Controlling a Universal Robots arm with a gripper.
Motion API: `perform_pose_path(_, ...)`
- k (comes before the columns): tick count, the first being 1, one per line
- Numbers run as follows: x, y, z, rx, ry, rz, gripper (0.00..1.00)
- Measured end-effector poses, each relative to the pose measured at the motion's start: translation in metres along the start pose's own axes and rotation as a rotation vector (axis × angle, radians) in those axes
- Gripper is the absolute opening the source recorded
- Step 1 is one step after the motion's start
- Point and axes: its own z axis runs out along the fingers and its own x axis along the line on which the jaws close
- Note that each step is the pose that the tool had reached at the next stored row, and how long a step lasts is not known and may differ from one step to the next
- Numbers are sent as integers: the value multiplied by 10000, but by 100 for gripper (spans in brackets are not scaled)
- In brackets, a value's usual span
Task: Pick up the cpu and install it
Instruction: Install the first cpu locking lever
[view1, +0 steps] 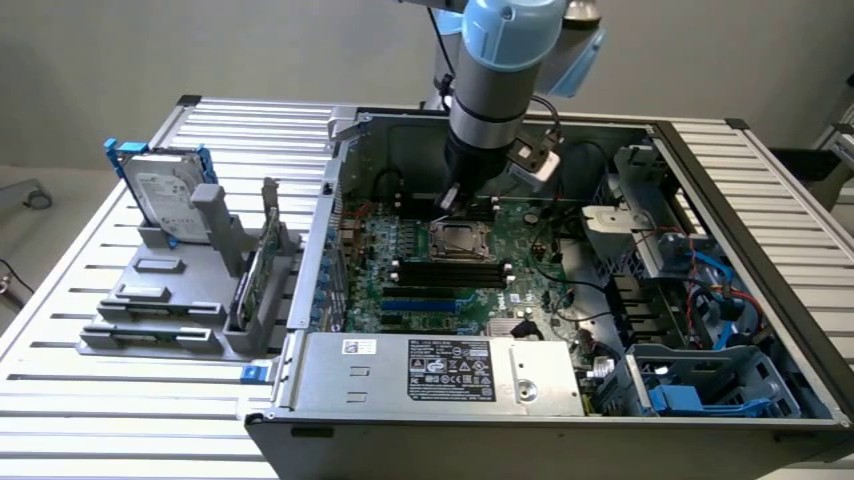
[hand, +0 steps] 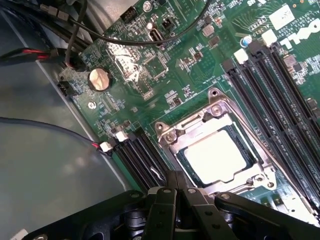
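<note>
Silver slatted aluminium worktop (view1: 80, 340) carries the open black-and-grey desktop PC case (view1: 561, 420), lying on its side. Landmark for everything below: the green motherboard (view1: 441, 270) inside that case.

Beside the case, off the motherboard toward the exterior view's left, a grey plastic parts rack (view1: 160, 300) holds the silver-labelled hard drive in its blue frame (view1: 167, 185), upright. Not part of this job.

The grey-and-blue robot arm (view1: 501, 70) comes down into the case over the far half of the motherboard. Its black two-finger tool (hand: 176, 192) is clenched with nothing between the fingers, and its tip sits just beside the square metal-framed socket (hand: 215, 150) near the motherboard's middle.

The small flat square cpu with the dull silver top (hand: 215, 157) lies in that socket, flat as far as I can tell, between the black memory slots (hand: 280, 100) on either side. The socket's metal load frame surrounds it; I can't tell whether the frame is latched.

Judgement: pick and place look done, and we're at the tail end of install. Seating or locking isn't confirmable here. Any further move near the socket calls for straight, gentle travel, so the chip isn't nudged sideways in its seat.
</note>
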Motion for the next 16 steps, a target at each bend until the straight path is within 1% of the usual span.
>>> perform_pose_path(3,-52,-64,-22,0,2,1,11)
perform_pose_path(10,-195,-257,-37,0,1,1,11)
perform_pose_path(13,-220,-295,-35,4,8,-1,11)
perform_pose_path(16,-220,-323,-12,0,25,-13,11)
